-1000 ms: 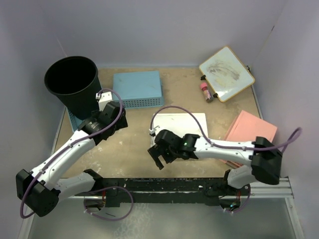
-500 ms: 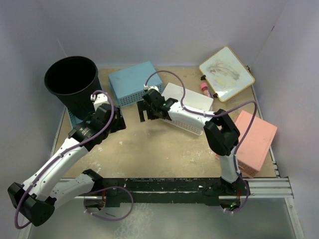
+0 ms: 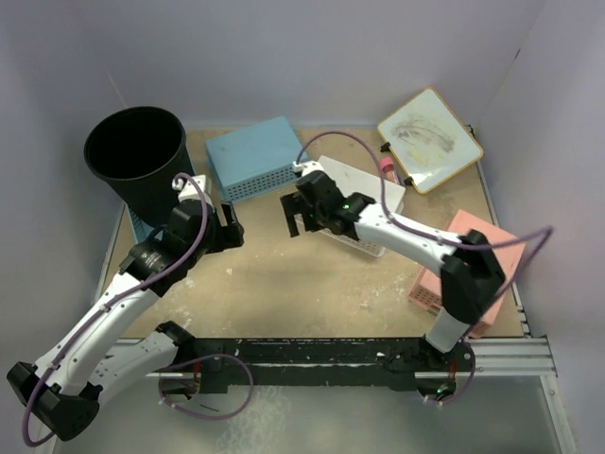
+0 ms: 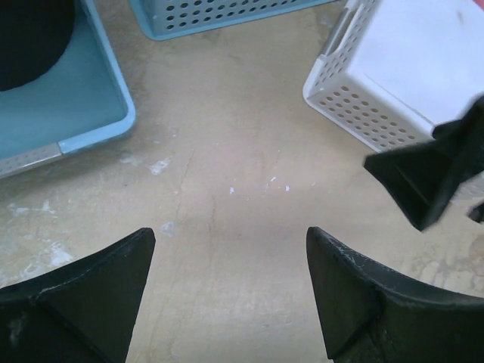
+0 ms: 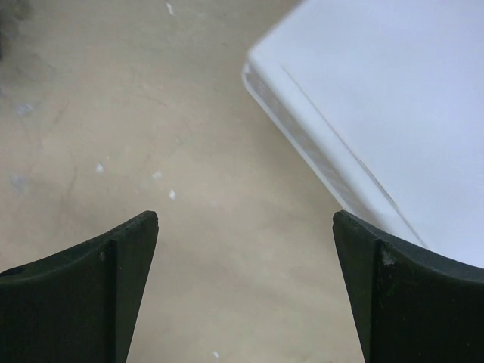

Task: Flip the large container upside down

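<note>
The large container (image 3: 135, 156) is a tall round black bin. It stands upright, mouth up, at the far left on a light blue tray (image 3: 135, 230). Its dark side shows at the top left of the left wrist view (image 4: 26, 38). My left gripper (image 3: 229, 230) is open and empty, just right of the bin's base, above bare table (image 4: 231, 242). My right gripper (image 3: 295, 218) is open and empty over the table middle (image 5: 246, 227), at the white basket's corner. It shows as a black shape in the left wrist view (image 4: 435, 170).
A light blue perforated basket (image 3: 255, 158) lies inverted behind the grippers, also in the left wrist view (image 4: 219, 11). A white basket (image 3: 369, 194) (image 4: 401, 68) lies under the right arm (image 5: 386, 113). A pink basket (image 3: 477, 274), a whiteboard (image 3: 430, 139) and a small pink bottle (image 3: 388, 168) sit right.
My right arm swung from the near middle to the far middle, then drew back slightly right. The blue, white and pink baskets shifted. My left gripper edged slightly right; the bin stayed.
</note>
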Controlling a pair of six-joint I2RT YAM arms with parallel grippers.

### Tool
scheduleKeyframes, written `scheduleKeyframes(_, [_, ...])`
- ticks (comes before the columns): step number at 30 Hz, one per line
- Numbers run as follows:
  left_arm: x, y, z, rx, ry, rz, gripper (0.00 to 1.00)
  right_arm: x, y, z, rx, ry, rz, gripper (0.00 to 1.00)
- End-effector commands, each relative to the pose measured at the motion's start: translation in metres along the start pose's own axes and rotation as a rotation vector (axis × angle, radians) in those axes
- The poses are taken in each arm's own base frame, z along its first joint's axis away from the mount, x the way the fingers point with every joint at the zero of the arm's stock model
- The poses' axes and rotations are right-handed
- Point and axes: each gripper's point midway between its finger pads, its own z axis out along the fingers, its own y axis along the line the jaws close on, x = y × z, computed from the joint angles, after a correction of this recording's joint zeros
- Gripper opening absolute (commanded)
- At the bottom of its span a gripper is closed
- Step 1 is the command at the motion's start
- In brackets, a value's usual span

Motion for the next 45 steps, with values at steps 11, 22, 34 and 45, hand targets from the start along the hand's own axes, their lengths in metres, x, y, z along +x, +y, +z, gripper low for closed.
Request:
scheduleKeyframes(11, [-0.016,-0.015,-0.002,0.1,-0.098,-0.025,0.78,0.038,-0.025,-0.033,-0.02,0.029,-0.004,1.0])
scheduleKeyframes(22, [-0.032,0.003,-0.024,0.029,-0.155,-0.043,0.76,-0.103,-0.045,0.072,0.063,-0.133,0.092,1.0])
scheduleKeyframes(34, [-0.127,0.032,-0.077,-0.216,-0.406,-0.105,0.73,-0.123,-0.016,0.014,-0.169,-0.201,0.15,1.0])
scheduleKeyframes(45, [-0.229,0.013,-0.074,-0.483,-0.414,0.109,0.94,-0.136,-0.015,-0.062,-0.244,-0.343,0.21,1.0])
